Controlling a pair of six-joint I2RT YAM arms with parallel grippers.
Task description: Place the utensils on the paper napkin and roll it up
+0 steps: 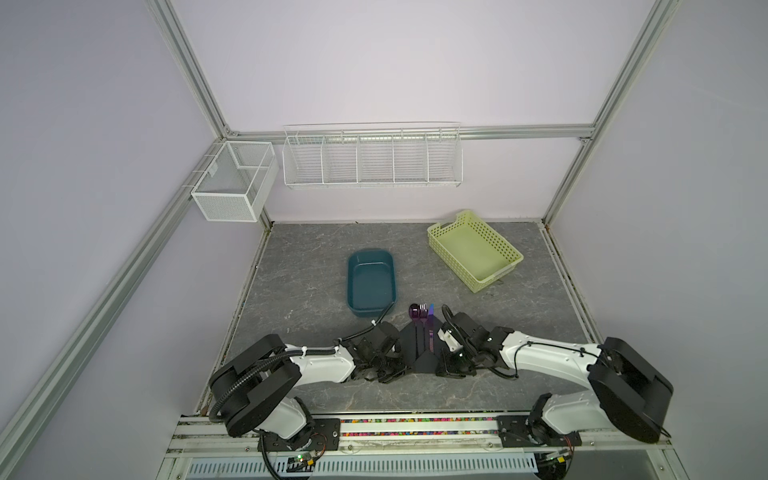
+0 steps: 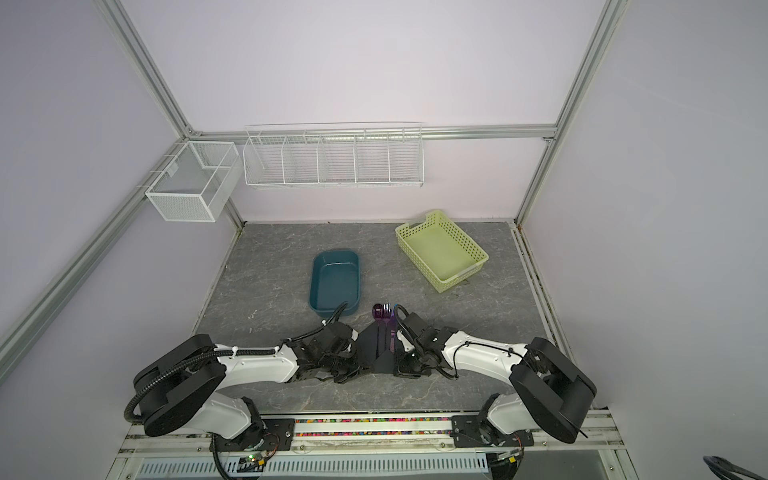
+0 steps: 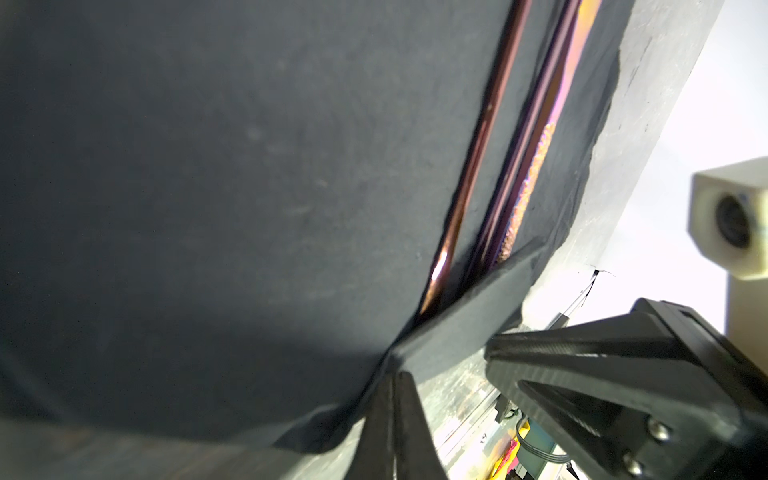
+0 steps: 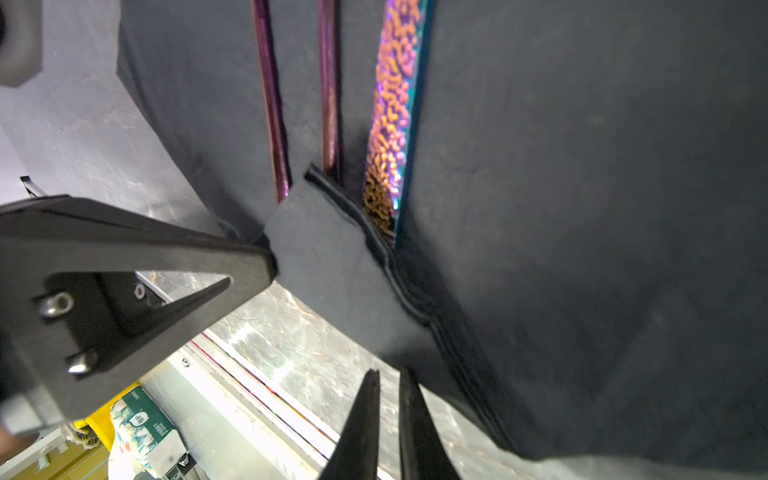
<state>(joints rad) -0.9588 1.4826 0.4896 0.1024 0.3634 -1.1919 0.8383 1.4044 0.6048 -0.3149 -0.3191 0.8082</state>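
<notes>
1. Fingers [image 3: 411, 419] of the left pincer [image 3: 392, 377] are pressing tightly together with no gap, and they are pinching the folded near edge of the paper napkin [image 1: 408, 349] right at their tips.
2. The right pincer [image 4: 389, 370] is standing almost closed, its two fingers leaving only a thin slit. Its tips are sitting at the napkin's edge, but I cannot tell whether they are gripping the sheet.
3. The black napkin is lying between the two pincers, its sides curling upward beside each one. Its near corner is folding over as a flap just ahead of both sets of tips.
4. The utensils [image 4: 330, 83] are lying side by side on the napkin between the pincers, their handles running away from the tips. The flap is covering the handle ends.
5. The knife [image 4: 395, 104], with its hammered iridescent handle, is lying closest of the three to the right pincer.
6. In both top views the shiny purple heads are sticking out past the napkin's far edge, beyond both pincers.
7. A teal tub [image 1: 371, 282] is sitting on the grey table [image 1: 299, 282] just beyond the left pincer.
8. A yellow-green basket [image 1: 473, 249] is sitting well apart from the right pincer, farther out on its side.
</notes>
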